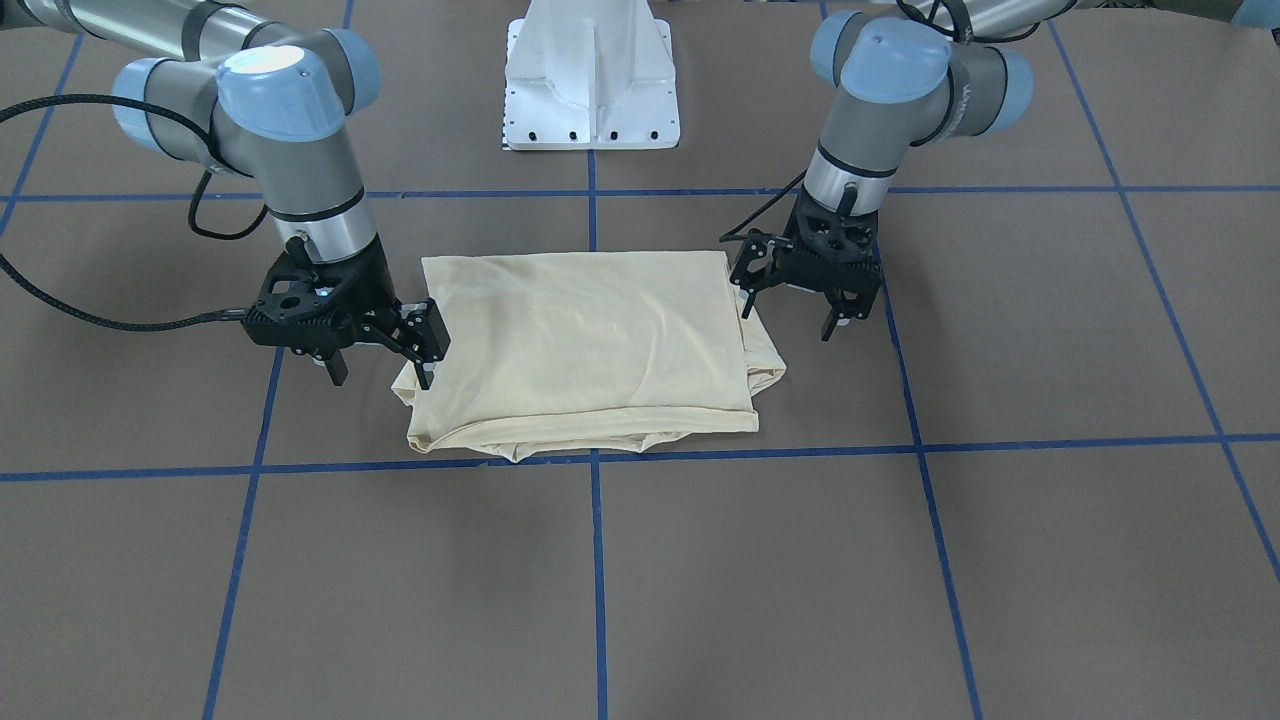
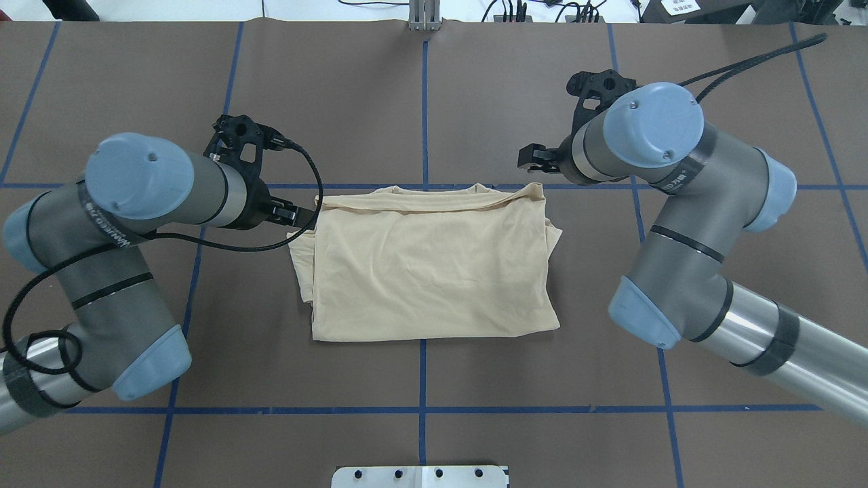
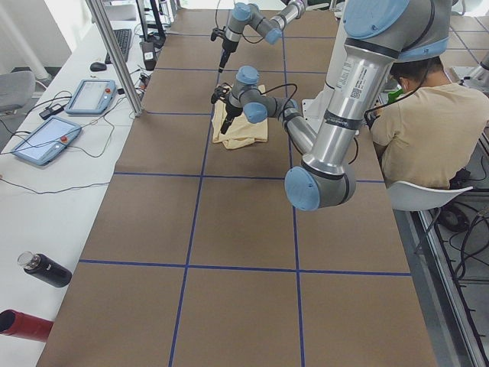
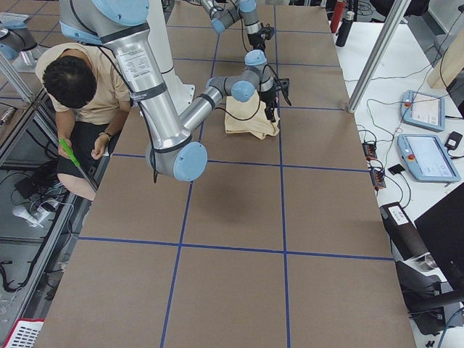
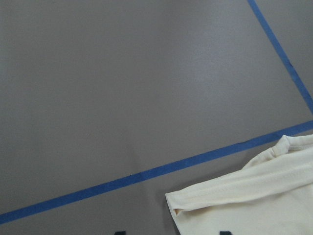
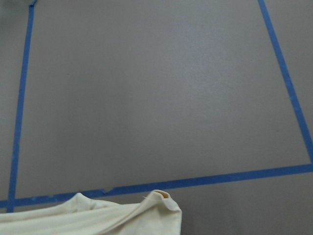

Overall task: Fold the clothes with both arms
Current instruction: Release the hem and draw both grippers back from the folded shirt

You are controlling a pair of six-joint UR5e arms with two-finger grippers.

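Left gripper (image 1: 787, 315) and right gripper (image 1: 380, 372) point down at either end of the T-shirt (image 1: 590, 340), fingers spread wide. It lies mid-frame, a plain cream folded rectangle.

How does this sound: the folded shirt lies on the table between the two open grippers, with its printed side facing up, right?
Not quite. The shirt does lie folded on the table between the open left gripper and right gripper, but no print shows: the side facing up is plain cream. The overhead view shows this.
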